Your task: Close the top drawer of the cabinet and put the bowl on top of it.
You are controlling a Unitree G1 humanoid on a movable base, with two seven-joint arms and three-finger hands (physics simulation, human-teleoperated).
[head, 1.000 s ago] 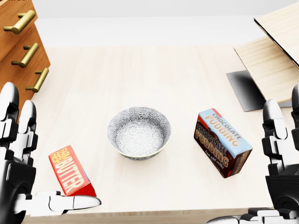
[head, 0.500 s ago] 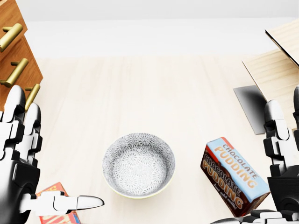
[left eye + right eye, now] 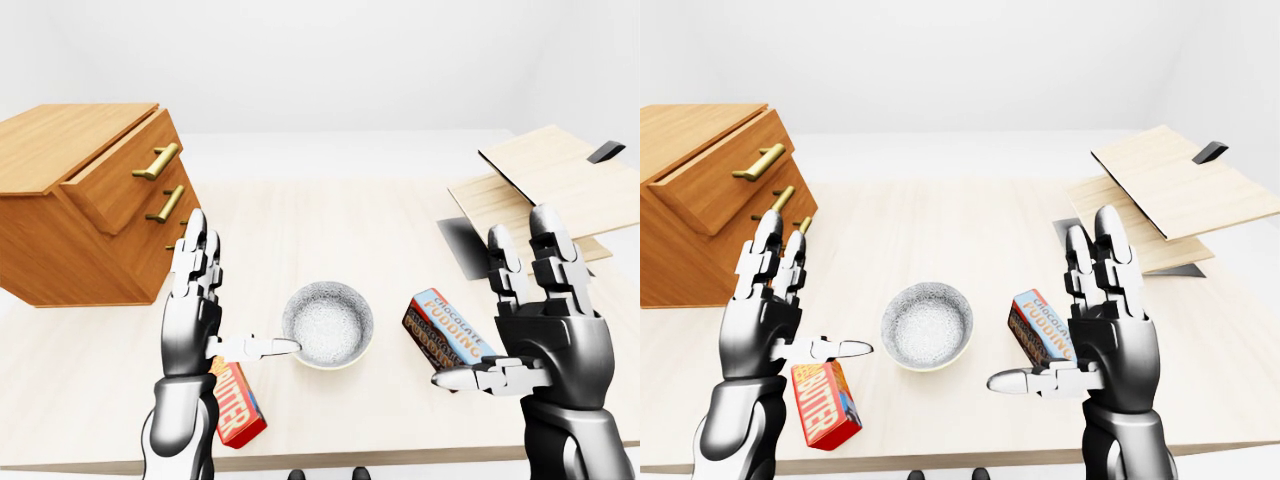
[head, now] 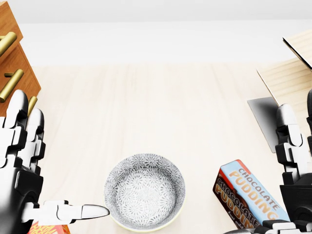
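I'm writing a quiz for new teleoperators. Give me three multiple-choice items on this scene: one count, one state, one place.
1. How many brass handles does the cabinet show?
A. one
B. three
C. five

2. The top drawer is:
A. flush shut
B. pulled partly out
C. taken out altogether

3. The bowl lies:
A. on the cabinet
B. in the top drawer
C. between the butter box and the pudding box

Answers:
1 B: the right-eye view shows three handles, one below another.
2 B: its front juts out past the drawers below.
3 C: one box lies on either side of it.
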